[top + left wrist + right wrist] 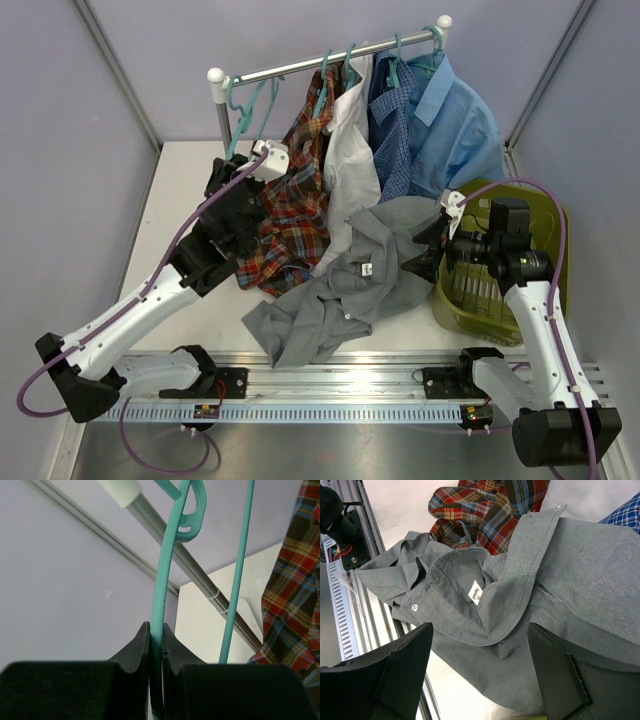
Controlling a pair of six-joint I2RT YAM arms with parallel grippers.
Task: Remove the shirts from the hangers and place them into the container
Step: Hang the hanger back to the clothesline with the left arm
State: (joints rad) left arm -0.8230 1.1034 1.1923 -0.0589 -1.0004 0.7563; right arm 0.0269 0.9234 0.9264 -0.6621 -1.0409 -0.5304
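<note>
Right gripper (480,630) first, nearest us: jaws spread wide, nothing held, poised over the collar of the plain grey button-up shirt (345,285). That shirt is off its hanger and lies crumpled on the white table (175,175) toward the near edge, its right side just beside the olive-green slotted plastic laundry basket (465,310) at the table's right edge. No shirt shows inside the basket, though the right arm hides part of it.

Moving back, the left gripper (156,630) is clamped tight on a thin, bare teal-green plastic hanger (167,575) hooked on the silver metal rail (290,70) near its left end. Beside it the red-orange plaid shirt (295,215) droops from the rail down onto the table. Along the far edge hang the plain white shirt (350,165), the dark blue small-check shirt (393,130) and the plain light blue shirt (455,135).

My read: one shirt of five freed, none binned. The grey one needs lifting into the basket, then four more come off.
</note>
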